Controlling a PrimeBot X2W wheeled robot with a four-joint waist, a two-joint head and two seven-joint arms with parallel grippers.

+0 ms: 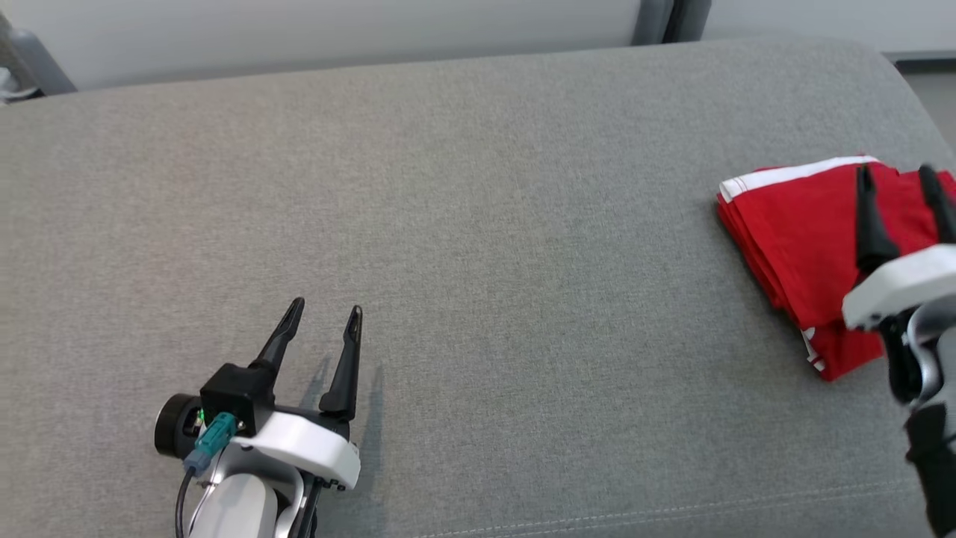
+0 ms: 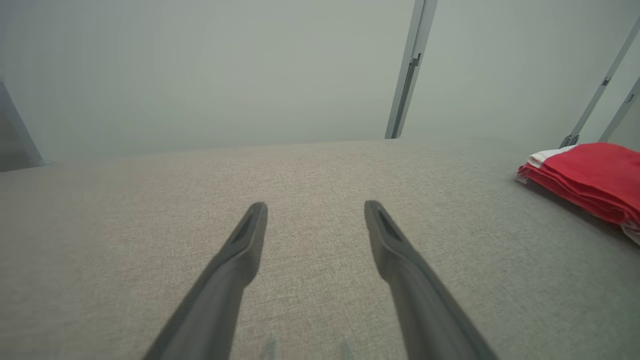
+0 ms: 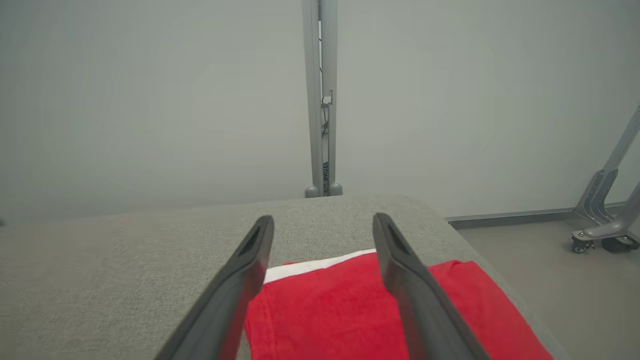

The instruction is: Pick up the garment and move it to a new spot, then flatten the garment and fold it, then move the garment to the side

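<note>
Soft, even, bright indoor light.
The left gripper (image 1: 328, 305) casts a faint, pale shadow on the grey cushion (image 1: 478, 224). The head view is sharp; both wrist views are hazy and washed out (the far wall (image 2: 200, 75) most of all), their near finger bases (image 2: 200, 325) blurred.

The grey woven-fabric cushion (image 1: 478, 224), rounded at its far right corner, carried a folded red garment (image 1: 799, 224) with a white band, lying flat near its right edge.
</note>
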